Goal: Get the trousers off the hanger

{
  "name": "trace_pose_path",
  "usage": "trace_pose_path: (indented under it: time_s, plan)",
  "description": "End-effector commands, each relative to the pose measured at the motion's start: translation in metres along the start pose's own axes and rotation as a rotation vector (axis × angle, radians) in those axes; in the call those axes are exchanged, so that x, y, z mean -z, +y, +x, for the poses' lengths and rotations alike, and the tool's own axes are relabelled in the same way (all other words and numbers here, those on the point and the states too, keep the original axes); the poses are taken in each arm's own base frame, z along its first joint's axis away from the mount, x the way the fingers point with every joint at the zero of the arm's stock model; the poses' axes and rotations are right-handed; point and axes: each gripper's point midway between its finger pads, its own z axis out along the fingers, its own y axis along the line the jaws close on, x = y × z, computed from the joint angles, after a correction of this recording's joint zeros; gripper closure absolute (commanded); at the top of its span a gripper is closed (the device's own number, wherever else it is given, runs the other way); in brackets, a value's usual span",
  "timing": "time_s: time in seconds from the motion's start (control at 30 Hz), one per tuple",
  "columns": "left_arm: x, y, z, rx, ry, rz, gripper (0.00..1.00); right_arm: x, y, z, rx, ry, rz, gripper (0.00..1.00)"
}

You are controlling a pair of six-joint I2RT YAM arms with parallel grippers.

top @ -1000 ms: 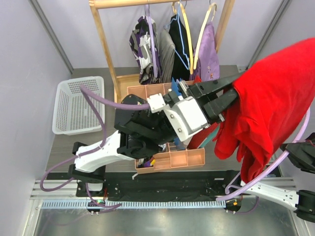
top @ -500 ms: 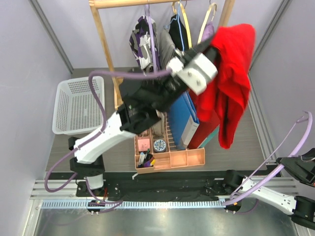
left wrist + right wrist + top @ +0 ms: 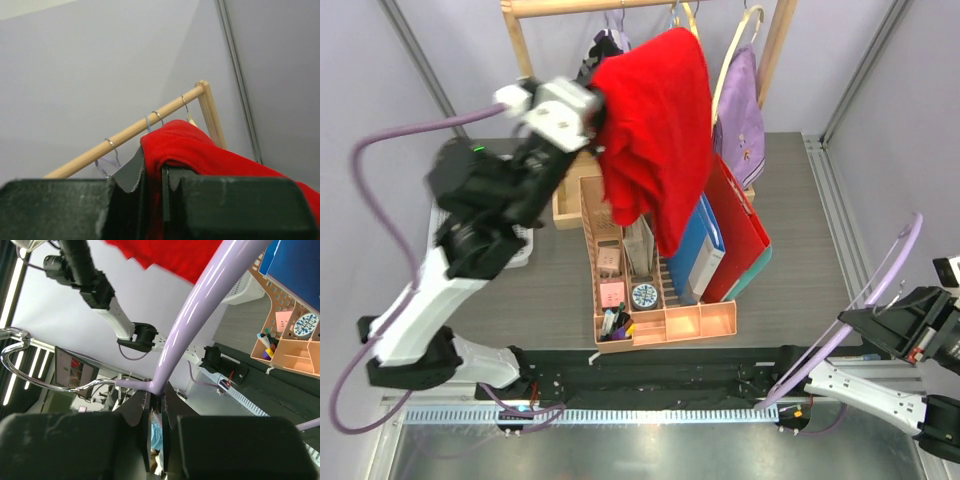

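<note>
The left gripper (image 3: pixel 152 176) is raised high in front of the wooden clothes rack (image 3: pixel 523 58), and its 2 fingers are pinching a fold of the bright red, plain fabric trousers (image 3: pixel 655 120). The trousers are hanging free from that grip, draping down in front of the rack's rail and over the back of the peach plastic desk organiser (image 3: pixel 665 325) standing on the grey table (image 3: pixel 800 230). Their lower hem is dangling to the left of the blue folder (image 3: pixel 705 245) and the red folder (image 3: pixel 742 225) that are leaning in the organiser.

The thin pale lavender plastic hanger (image 3: pixel 200 315) is well apart from the trousers, at the near right corner of the scene. The right gripper (image 3: pixel 157 401) is clamping it, with both fingers pressed together on the junction where the hanger's sloping arm is meeting its curved hook. No fabric is lying on the hanger.

A lilac garment (image 3: pixel 740 110) is hanging on the rack, to the right of the red trousers.
</note>
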Motion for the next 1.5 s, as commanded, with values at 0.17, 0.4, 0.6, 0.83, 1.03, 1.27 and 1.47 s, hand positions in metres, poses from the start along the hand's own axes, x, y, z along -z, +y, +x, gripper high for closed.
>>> trace_pose_path:
  time_s: [0.17,0.4,0.6,0.83,1.03,1.27,1.47]
  plan:
    - [0.122,0.107,-0.054,0.124,-0.068,-0.208,1.0,-0.027,0.017,0.009,0.043,0.059,-0.035,0.99]
    - [0.149,0.109,0.011,-0.006,0.228,-0.247,1.0,-0.033,0.023,0.016,0.043,0.089,-0.072,0.99]
    - [0.183,0.128,0.058,-0.059,0.405,-0.46,1.0,-0.045,0.018,0.025,0.034,0.115,-0.068,0.99]
    - [0.203,0.131,0.092,-0.069,0.546,-0.618,1.0,-0.061,0.017,0.037,0.056,0.162,-0.067,0.99]
    - [0.207,0.143,0.117,-0.033,0.603,-0.737,1.0,-0.068,0.011,0.041,0.087,0.179,-0.043,0.99]
    - [0.212,0.181,0.19,0.047,0.773,-0.821,1.0,-0.065,0.012,0.041,0.093,0.186,-0.046,0.99]
    - [0.259,0.251,0.243,0.111,0.917,-1.124,1.0,-0.063,0.008,0.044,0.075,0.191,-0.042,0.99]
